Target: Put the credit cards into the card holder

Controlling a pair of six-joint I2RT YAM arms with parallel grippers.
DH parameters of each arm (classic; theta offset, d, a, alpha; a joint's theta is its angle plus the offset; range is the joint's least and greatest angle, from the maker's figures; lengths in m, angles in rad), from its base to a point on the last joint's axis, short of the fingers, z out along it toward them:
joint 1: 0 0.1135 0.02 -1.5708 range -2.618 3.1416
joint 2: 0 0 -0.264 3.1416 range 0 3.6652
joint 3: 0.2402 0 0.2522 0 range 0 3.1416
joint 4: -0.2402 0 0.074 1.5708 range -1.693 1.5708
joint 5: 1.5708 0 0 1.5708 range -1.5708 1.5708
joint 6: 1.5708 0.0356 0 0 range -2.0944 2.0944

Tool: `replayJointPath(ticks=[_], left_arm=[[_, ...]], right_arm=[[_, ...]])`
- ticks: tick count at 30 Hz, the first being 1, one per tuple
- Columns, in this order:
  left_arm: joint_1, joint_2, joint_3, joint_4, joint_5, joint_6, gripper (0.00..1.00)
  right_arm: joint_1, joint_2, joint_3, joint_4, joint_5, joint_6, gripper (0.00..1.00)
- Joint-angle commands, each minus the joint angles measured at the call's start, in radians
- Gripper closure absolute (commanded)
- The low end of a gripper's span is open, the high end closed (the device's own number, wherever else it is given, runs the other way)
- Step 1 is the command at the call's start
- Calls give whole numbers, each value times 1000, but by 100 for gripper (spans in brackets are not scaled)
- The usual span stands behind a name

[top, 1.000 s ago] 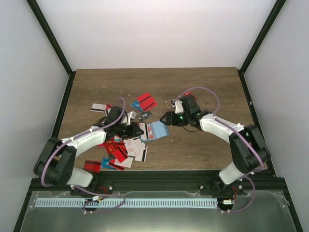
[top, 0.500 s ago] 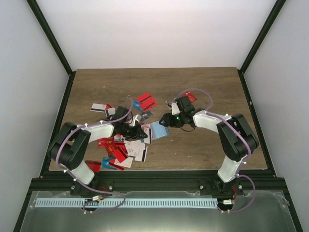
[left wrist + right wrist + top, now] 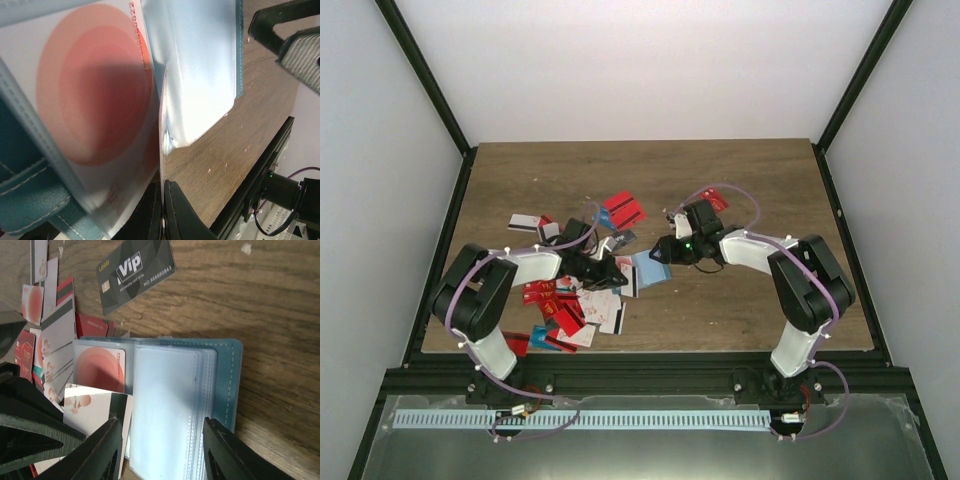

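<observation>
The open teal card holder (image 3: 227, 385) lies on the table (image 3: 750, 180) beneath the right gripper's (image 3: 162, 440) half-spread, empty jaws, while the left gripper (image 3: 162, 197) pinches a thin, stiff, probably slick white credit card (image 3: 95, 407) by its edge.

R end effector (image 3: 162, 434) jaws narrower

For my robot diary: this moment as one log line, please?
left gripper shut on credit card | right gripper open over card holder
</observation>
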Motion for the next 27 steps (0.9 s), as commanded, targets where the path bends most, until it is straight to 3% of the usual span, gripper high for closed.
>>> replayJointPath(ticks=[1,27], left_arm=[[3,22,27,19,8,11,96],[4,99,101,19,1,17,96]], right_arm=[[-5,26,-24,27,-31,-10,55],[-5,54,-63,35,-42,-25,59]])
